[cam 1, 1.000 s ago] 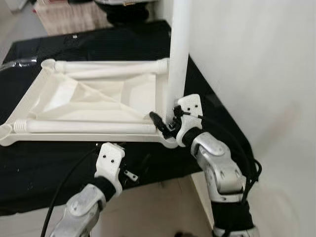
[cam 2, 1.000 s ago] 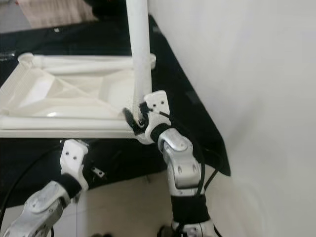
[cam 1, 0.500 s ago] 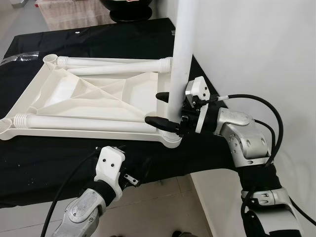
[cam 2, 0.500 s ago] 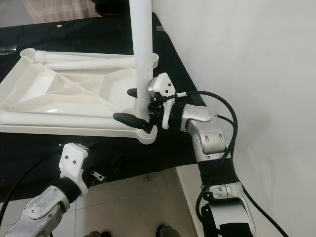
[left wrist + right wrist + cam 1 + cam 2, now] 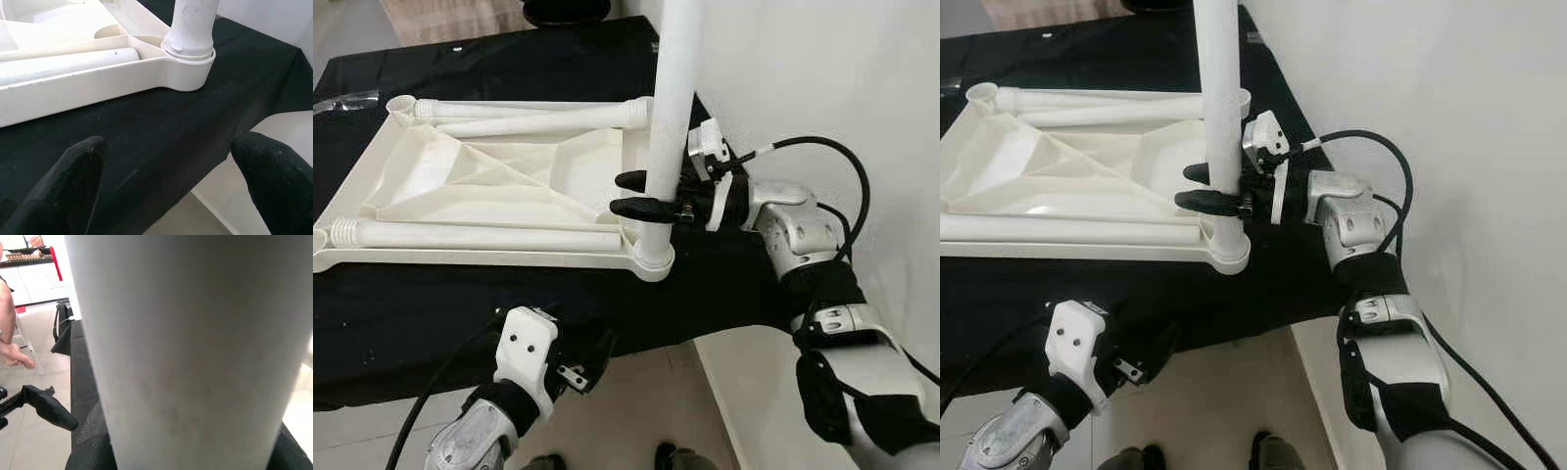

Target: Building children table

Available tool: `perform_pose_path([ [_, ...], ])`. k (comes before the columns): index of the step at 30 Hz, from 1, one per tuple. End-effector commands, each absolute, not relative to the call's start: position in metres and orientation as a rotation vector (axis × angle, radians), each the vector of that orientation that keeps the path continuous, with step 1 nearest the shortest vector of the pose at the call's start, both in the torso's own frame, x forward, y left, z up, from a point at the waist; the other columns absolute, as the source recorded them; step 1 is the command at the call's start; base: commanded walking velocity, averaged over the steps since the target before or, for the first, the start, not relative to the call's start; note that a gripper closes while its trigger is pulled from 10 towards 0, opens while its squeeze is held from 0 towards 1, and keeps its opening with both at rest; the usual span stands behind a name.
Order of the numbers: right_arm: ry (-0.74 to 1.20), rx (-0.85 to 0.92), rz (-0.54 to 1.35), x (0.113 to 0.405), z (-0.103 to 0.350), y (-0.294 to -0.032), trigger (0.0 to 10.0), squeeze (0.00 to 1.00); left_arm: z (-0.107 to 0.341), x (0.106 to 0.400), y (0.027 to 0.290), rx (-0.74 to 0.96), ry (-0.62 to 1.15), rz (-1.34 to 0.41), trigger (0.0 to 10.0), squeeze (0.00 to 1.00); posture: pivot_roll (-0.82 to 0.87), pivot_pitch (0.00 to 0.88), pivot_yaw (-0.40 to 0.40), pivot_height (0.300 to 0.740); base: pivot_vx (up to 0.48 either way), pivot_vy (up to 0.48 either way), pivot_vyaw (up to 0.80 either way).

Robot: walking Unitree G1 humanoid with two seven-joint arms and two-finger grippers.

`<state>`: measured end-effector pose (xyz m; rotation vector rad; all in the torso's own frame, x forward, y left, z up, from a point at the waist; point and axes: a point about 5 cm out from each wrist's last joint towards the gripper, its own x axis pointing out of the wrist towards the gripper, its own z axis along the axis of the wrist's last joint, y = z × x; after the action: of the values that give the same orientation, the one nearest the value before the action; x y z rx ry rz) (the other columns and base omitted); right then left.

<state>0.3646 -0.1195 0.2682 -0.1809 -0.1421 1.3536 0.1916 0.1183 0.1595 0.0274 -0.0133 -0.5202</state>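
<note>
1. Seating upright leg (image 5: 668, 117) into corner socket (image 5: 653, 262) of upturned tabletop (image 5: 489, 191) on black bench (image 5: 431, 304); right gripper (image 5: 641, 194) jaws clamp the leg.
2. Left gripper (image 5: 166, 181) jaws wide, over bench edge.
3. Next, likely: twist or press leg home.

A black cloth (image 5: 431, 313) covers the work surface, beside a plain white wall (image 5: 822, 78); pale tiled floor (image 5: 636, 411) lies below, white cabinets (image 5: 29, 281) stand farther off
</note>
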Motion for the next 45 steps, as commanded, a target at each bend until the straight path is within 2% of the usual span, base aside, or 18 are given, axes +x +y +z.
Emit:
perform_pose_path([
  [1, -0.104, -0.161, 1.350, 0.364, 0.256, -0.124, 0.0, 0.00, 0.156, 0.189, 0.120, 0.034, 0.016, -0.523, 10.0, 0.00, 0.12, 0.302, -0.015, 0.740, 0.000, 0.000, 0.00],
  [5, -0.119, -0.205, 1.261, 0.363, 0.252, -0.130, 0.0, 0.00, 0.155, 0.189, 0.119, 0.033, 0.021, -0.525, 10.0, 0.00, 0.11, 0.299, -0.022, 0.740, 0.000, 0.000, 0.00],
  [6, -0.099, -0.210, 1.033, 0.357, 0.238, -0.129, 0.0, 0.00, 0.155, 0.190, 0.120, 0.029, 0.021, -0.520, 10.0, 0.00, 0.08, 0.289, -0.035, 0.740, 0.000, 0.000, 0.00],
  [8, -0.087, -0.208, 0.933, 0.355, 0.232, -0.128, 0.0, 0.00, 0.154, 0.191, 0.120, 0.028, 0.021, -0.517, 10.0, 0.00, 0.08, 0.285, -0.035, 0.740, 0.000, 0.000, 0.00],
  [10, -0.040, -0.210, 0.409, 0.347, 0.211, -0.135, 0.0, 0.00, 0.154, 0.194, 0.121, 0.026, 0.019, -0.512, 10.0, 0.00, 0.05, 0.277, -0.027, 0.740, 0.000, 0.000, 0.00],
  [13, -0.040, -0.210, 0.409, 0.347, 0.211, -0.135, 0.0, 0.00, 0.154, 0.194, 0.121, 0.026, 0.019, -0.512, 10.0, 0.00, 0.05, 0.277, -0.027, 0.740, 0.000, 0.000, 0.00],
  [16, -0.013, -0.176, 0.205, 0.320, 0.191, -0.130, 0.0, 0.00, 0.154, 0.201, 0.122, 0.028, 0.014, -0.514, 10.0, 0.00, 0.02, 0.253, -0.006, 0.740, 0.000, 0.000, 0.00],
  [21, -0.052, -0.131, 0.279, 0.318, 0.192, -0.078, 0.0, 0.00, 0.150, 0.221, 0.121, 0.047, 0.006, -0.532, 10.0, 0.00, 0.00, 0.184, 0.004, 0.740, 0.000, 0.000, 0.00],
  [22, -0.047, -0.131, 0.302, 0.320, 0.193, -0.073, 1.8, 0.00, 0.149, 0.224, 0.121, 0.055, 0.003, -0.527, 10.0, 0.00, 0.01, 0.168, -0.004, 0.740, 0.000, 0.000, 0.00],
  [23, -0.047, -0.131, 0.302, 0.320, 0.193, -0.073, 1.8, 0.00, 0.149, 0.224, 0.121, 0.055, 0.003, -0.527, 10.0, 0.00, 0.01, 0.168, -0.004, 0.740, 0.000, 0.000, 0.00],
  [24, -0.041, -0.131, 0.314, 0.320, 0.193, -0.070, 8.3, 0.00, 0.149, 0.226, 0.121, 0.060, 0.002, -0.524, 10.0, 0.00, 0.01, 0.168, -0.004, 0.740, 0.000, 0.000, 0.00],
  [25, -0.031, -0.129, 0.316, 0.320, 0.193, -0.071, 10.0, 0.00, 0.149, 0.228, 0.123, 0.060, 0.000, -0.509, 10.0, 0.00, 0.01, 0.152, -0.008, 0.740, 0.000, 0.000, 0.00],
  [26, -0.024, -0.110, 0.345, 0.320, 0.194, -0.074, 10.0, 0.00, 0.148, 0.231, 0.124, 0.059, -0.002, -0.497, 10.0, 0.00, 0.01, 0.151, -0.013, 0.740, 0.000, 0.000, 0.00],
  [27, -0.023, -0.087, 0.391, 0.320, 0.197, -0.078, 10.0, 1.00, 0.148, 0.232, 0.124, 0.056, -0.004, -0.492, 10.0, 0.00, 0.01, 0.151, -0.013, 0.740, 0.000, 0.000, 0.00],
  [33, -0.070, -0.069, 0.575, 0.323, 0.211, -0.088, 10.0, 1.00, 0.149, 0.233, 0.123, 0.051, -0.012, -0.491, 10.0, 0.00, 0.02, 0.161, -0.016, 0.740, 0.000, 0.000, 0.00],
  [39, -0.108, -0.174, 1.003, 0.334, 0.225, -0.113, 10.0, 0.98, 0.150, 0.230, 0.119, 0.041, -0.019, -0.504, 10.0, 0.00, 0.04, 0.187, -0.025, 0.740, 0.000, 0.000, 0.00],
  [40, -0.067, -0.202, 1.109, 0.339, 0.224, -0.118, 10.0, 0.00, 0.150, 0.228, 0.118, 0.039, -0.019, -0.507, 10.0, 0.00, 0.05, 0.196, -0.029, 0.740, 0.000, 0.000, 0.00],
  [45, -0.016, -0.224, 1.198, 0.359, 0.230, -0.126, 10.0, 0.00, 0.151, 0.221, 0.118, 0.035, -0.015, -0.509, 10.0, 0.00, 0.08, 0.218, -0.037, 0.740, 0.000, 0.000, 0.00],
])
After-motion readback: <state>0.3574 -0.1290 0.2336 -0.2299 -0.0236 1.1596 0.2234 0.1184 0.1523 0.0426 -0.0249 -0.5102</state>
